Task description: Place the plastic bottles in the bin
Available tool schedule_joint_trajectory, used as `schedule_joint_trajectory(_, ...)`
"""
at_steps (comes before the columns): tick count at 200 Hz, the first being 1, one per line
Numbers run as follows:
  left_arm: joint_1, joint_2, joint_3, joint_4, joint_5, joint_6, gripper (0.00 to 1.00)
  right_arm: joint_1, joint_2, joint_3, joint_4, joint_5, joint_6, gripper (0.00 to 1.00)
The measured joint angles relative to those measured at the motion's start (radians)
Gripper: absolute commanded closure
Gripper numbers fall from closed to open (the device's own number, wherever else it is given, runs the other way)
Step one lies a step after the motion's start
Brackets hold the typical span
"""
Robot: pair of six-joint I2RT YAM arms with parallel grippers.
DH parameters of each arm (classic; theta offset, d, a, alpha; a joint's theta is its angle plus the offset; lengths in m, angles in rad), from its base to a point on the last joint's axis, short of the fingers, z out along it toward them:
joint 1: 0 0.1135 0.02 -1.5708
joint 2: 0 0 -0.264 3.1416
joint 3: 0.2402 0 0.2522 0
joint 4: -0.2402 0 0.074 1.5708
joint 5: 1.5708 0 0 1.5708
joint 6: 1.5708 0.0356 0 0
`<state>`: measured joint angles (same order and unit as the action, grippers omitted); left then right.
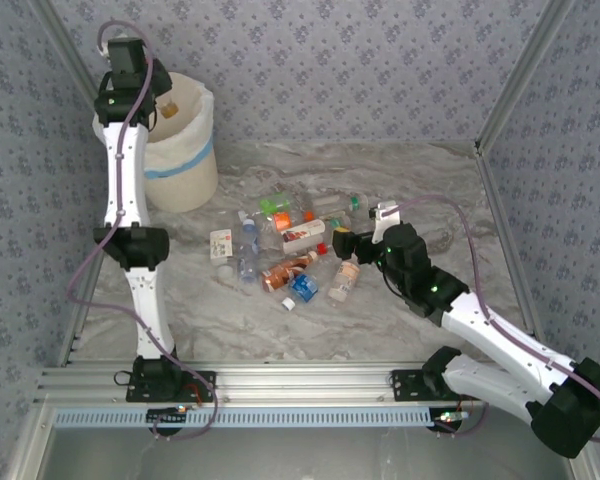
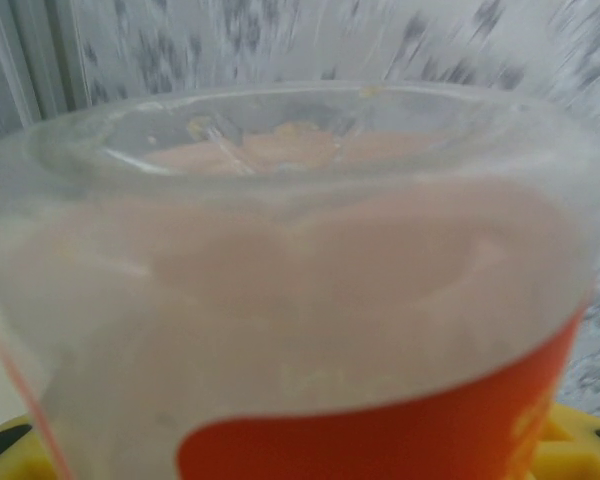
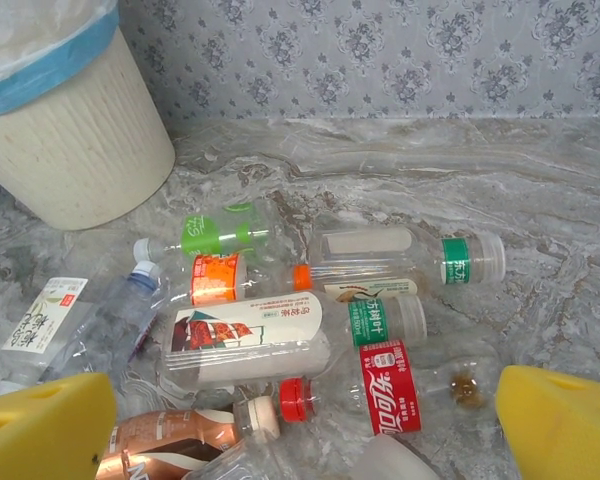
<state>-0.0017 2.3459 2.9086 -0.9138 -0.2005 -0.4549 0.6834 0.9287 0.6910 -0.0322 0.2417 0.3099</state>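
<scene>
Clear plastic bottle with an orange label (image 2: 300, 300) is gripped in the left hand (image 1: 163, 103), above the round cream, blue-banded bin (image 1: 185, 175), near its rim. Centre over the opening before release. Right hand (image 3: 300, 420) gapes wide over loose plastic bottles (image 1: 290, 245) on the marbled desk (image 1: 420, 180).

This is a robotics lab test cell: a left arm (image 1: 121, 170) and a right arm (image 1: 490, 330) are bolted to an aluminium rail (image 1: 300, 380) at the near edge of a marble-look table (image 1: 240, 330), boxed in by patterned wall panels (image 1: 360, 70) on metal posts (image 1: 516, 80).
</scene>
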Motion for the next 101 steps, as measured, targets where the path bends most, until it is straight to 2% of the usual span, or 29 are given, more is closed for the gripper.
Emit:
schedule_joint_trajectory(9,0.003,0.018,-0.001,-0.034,0.015,-0.011,0.56,0.0,0.0,0.001,-0.01,0.0,0.005,0.0)
schedule_joint_trajectory(25,0.008,0.032,-0.025,-0.066,0.045,-0.033,0.3,0.001,0.0,0.002,-0.039,0.005,0.017,0.0)
schedule_joint_trajectory(34,0.01,0.032,-0.038,-0.077,0.06,-0.042,0.21,0.001,0.0,0.005,-0.063,0.011,0.025,0.0)
schedule_joint_trajectory(70,0.013,0.031,-0.04,-0.082,0.117,-0.065,0.01,0.003,-0.007,0.01,-0.153,0.052,0.083,0.0)
schedule_joint_trajectory(101,0.013,0.026,-0.04,-0.09,0.157,-0.064,0.0,0.003,-0.033,0.0,-0.208,0.082,0.187,0.02)
